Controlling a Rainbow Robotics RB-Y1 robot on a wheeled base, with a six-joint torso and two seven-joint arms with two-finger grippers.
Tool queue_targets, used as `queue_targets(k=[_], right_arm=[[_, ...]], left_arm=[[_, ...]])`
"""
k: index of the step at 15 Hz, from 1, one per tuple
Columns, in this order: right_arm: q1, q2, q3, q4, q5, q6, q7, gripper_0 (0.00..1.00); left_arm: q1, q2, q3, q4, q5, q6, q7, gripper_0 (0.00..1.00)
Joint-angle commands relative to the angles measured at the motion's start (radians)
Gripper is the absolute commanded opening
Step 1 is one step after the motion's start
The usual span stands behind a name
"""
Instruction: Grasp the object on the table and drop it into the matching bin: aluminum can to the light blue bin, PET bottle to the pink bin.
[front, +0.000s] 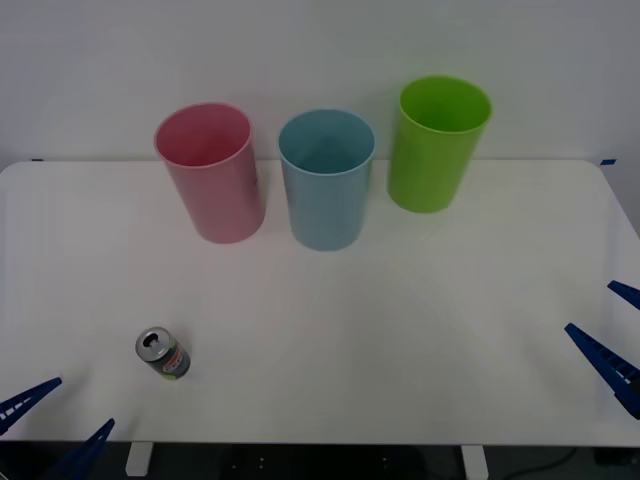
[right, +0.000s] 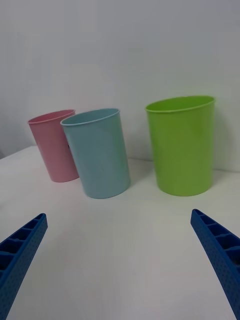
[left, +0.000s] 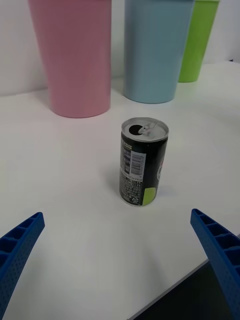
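The aluminum can (front: 163, 355) stands upright on the white table (front: 400, 330) near the front left; it is small and dark with a silver top. The left wrist view shows the can (left: 142, 162) a short way ahead of my left gripper (left: 116, 215), whose blue fingers are spread open and empty. In the front view the left gripper (front: 60, 420) sits at the table's front left corner, just left of the can. At the back stand the pink bin (front: 210, 170) and, to its right, the light blue bin (front: 326, 180). My right gripper (front: 612, 325) waits open at the right edge.
A lime green bin (front: 438, 145) stands right of the light blue bin at the back. The right wrist view looks at the green bin (right: 182, 145), the light blue bin (right: 100, 152) and the pink bin (right: 52, 145). White table lies between can and bins.
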Motion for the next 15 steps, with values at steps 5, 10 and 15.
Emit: queue_targets(k=[5,10,15], right_arm=[[0.0,0.0,0.0,0.0,0.0,0.0,0.0,1.0],[0.0,0.0,0.0,0.0,0.0,0.0,0.0,1.0],[0.0,0.0,0.0,0.0,0.0,0.0,0.0,1.0]], left_arm=[[-0.049,-0.063,-0.067,0.021,0.02,0.076,-0.001,1.0],[-0.119,-0.087,-0.107,0.067,0.017,0.083,-0.012,1.0],[-0.159,-0.094,-0.142,0.069,-0.018,0.123,-0.024,1.0]])
